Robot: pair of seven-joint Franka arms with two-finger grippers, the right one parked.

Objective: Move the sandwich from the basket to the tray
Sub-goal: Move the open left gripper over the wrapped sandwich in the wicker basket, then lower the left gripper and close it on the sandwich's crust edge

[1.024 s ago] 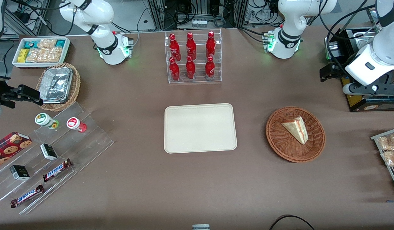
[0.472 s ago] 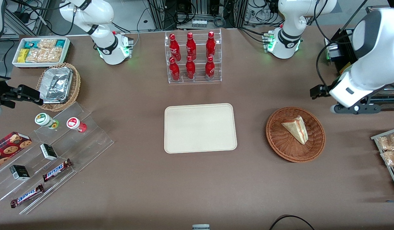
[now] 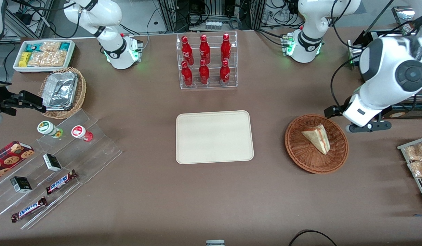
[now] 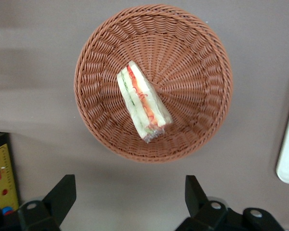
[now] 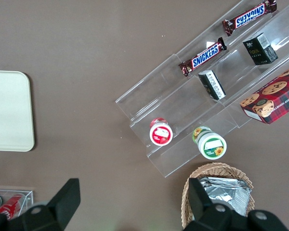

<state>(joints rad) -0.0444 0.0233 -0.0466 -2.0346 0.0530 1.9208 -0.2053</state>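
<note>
Nothing is moved yet: the sandwich [image 4: 142,106] lies in the basket [image 4: 202,62], the tray [image 3: 214,136] is bare, and the gripper [image 4: 130,197] hovers above the basket's edge, jaws open.

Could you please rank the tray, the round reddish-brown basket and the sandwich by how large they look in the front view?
1. The tray, the largest.
2. The basket, clearly smaller.
3. The sandwich, the smallest, lying in the basket.

All three sit at table level, so nearness hardly matters. The gripper hangs open over the basket's edge.
</note>
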